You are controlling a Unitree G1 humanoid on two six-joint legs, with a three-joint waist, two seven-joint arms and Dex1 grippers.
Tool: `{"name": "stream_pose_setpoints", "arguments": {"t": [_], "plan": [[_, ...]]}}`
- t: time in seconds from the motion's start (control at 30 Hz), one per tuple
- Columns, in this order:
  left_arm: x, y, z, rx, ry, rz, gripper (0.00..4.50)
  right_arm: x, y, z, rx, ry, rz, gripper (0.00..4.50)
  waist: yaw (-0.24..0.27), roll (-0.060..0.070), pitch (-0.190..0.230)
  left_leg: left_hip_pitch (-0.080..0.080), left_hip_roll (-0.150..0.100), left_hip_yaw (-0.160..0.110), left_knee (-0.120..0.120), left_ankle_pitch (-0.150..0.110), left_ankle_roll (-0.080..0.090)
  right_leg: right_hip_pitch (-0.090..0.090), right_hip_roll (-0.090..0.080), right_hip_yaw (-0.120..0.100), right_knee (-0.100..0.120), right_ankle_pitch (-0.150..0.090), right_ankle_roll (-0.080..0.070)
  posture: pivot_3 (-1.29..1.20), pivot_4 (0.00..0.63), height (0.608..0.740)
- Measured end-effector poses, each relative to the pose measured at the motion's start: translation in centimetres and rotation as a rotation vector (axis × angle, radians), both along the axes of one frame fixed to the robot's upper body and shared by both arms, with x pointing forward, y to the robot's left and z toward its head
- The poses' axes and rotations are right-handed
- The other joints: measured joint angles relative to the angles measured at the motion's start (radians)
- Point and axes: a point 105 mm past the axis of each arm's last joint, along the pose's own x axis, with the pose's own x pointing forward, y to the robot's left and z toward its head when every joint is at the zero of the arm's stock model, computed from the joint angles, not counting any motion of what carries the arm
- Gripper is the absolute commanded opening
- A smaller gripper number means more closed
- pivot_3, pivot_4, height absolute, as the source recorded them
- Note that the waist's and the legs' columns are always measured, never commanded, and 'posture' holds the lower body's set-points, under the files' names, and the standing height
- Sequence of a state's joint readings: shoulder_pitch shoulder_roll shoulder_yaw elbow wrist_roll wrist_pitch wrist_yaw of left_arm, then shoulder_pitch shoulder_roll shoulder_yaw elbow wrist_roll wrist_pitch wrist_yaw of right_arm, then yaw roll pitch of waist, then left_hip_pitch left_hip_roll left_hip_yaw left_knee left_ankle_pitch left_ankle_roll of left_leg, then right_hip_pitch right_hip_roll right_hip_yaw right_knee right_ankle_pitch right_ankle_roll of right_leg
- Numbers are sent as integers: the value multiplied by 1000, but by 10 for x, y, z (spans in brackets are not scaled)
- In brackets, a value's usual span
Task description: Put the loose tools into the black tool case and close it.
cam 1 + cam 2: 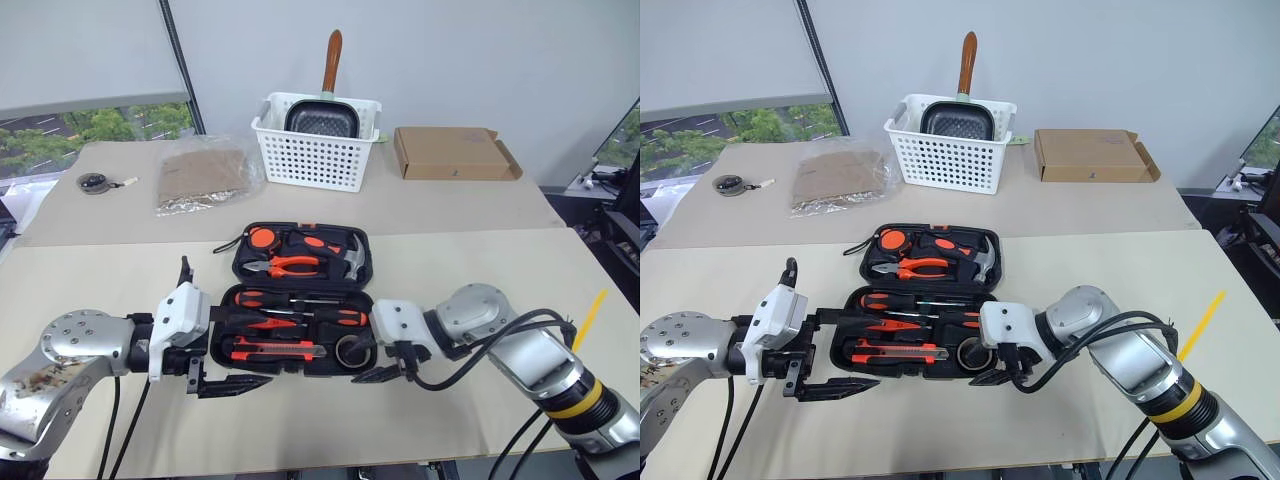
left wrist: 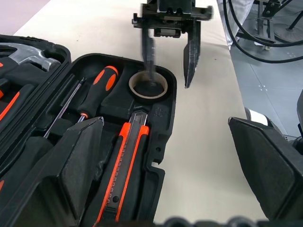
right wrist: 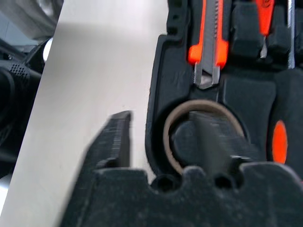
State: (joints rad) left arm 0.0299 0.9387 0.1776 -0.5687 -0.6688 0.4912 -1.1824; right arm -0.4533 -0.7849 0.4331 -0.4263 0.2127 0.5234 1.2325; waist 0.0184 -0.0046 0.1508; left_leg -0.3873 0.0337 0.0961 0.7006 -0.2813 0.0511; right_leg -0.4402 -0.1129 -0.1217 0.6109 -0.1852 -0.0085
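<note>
black tool case (image 1: 300, 300) lies open, tools inside | tape ring (image 2: 148, 87) in its corner | right gripper (image 2: 169, 56) open, one finger in ring | left gripper (image 1: 218, 372) open beside case

Looks like an office or lab room set up as a robot test space: a big beige table (image 1: 480, 300) against plain white walls (image 1: 480, 60), and a window with a roller blind (image 1: 80, 50) over trees and a road outside. Random props along the table's far edge, a white slotted basket (image 1: 315, 150) and a flat cardboard box (image 1: 452, 153), add to the staged feel.
</note>
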Motion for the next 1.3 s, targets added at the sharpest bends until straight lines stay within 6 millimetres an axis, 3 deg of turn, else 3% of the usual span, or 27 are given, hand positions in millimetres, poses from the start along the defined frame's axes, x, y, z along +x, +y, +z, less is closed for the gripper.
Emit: {"name": "stream_pose_setpoints", "arguments": {"t": [0.07, 0.23, 0.43, 0.5, 0.63, 0.8, 0.93, 1.07, 1.2, 1.27, 1.3], "plan": [[3, 2, 0, -8, 0, 11, 4500, 5, -3, 6, 25, -13, -28, 4375, 0, 0, 0, 0, 0, 0, 0, 0, 0, 0, 0, 0, 0, 0, 0, 0, 150, 700], [25, 13, 1, -107, -9, 150, 4500, 34, -15, 29, 145, -45, -183, 4375, -1, 0, 0, 0, 0, 0, 0, 0, 0, 1, 0, 0, 0, 0, 0, 0, 150, 700], [78, 39, 6, -234, -1, 437, 4500, 93, -37, 45, 287, -79, -494, 4375, -2, -1, 0, 1, 0, 0, 0, 1, -1, 1, 1, 0, 2, 1, -1, 0, 150, 700], [95, 49, 5, -266, 22, 527, 4500, 110, -43, 44, 325, -41, -606, 4375, -5, -2, 1, 1, 0, 0, 0, 1, -1, 1, 1, 0, 1, 2, -2, 0, 150, 700], [133, 75, -3, -306, 121, 734, 4500, 143, -47, 37, 477, 234, -879, 4375, -10, -2, 0, 1, -1, 1, 0, 5, -8, 1, 2, 0, 2, 6, -8, 0, 150, 700], [151, 87, -13, -349, 249, 808, 4500, 155, -49, 18, 464, 391, -1008, 4375, -16, -2, 0, -1, -1, 1, -4, 6, -9, 0, 1, 0, 3, 6, -8, 0, 150, 700], [158, 88, -18, -354, 319, 808, 4500, 154, -44, 5, 440, 461, -1025, 3348, -19, -2, 0, -2, -3, 2, -4, 6, -9, 0, 1, 0, 3, 7, -7, 0, 150, 700], [156, 88, -31, -330, 381, 798, 4500, 155, -43, 7, 443, 460, -1023, 1972, -29, -2, 0, -2, -2, 2, -4, 6, -9, 0, 1, 0, 2, 6, -6, 0, 150, 700], [155, 86, -31, -338, 413, 781, 4500, 156, -43, 11, 454, 459, -1020, 545, -32, -2, 0, -1, -2, 2, -5, 7, -11, 0, 1, 0, 3, 6, -6, 0, 150, 700], [154, 85, -30, -342, 420, 765, 4500, 155, -42, 11, 455, 462, -1017, 76, -32, -2, 0, -1, -2, 2, -5, 7, -11, 0, 1, 0, 3, 5, -4, 0, 150, 700], [153, 84, -31, -344, 435, 758, 4500, 156, -42, 11, 454, 461, -1019, 76, -32, -2, 0, -1, -2, 2, -5, 7, -11, 0, 1, 0, 3, 4, -3, 0, 150, 700]]}}
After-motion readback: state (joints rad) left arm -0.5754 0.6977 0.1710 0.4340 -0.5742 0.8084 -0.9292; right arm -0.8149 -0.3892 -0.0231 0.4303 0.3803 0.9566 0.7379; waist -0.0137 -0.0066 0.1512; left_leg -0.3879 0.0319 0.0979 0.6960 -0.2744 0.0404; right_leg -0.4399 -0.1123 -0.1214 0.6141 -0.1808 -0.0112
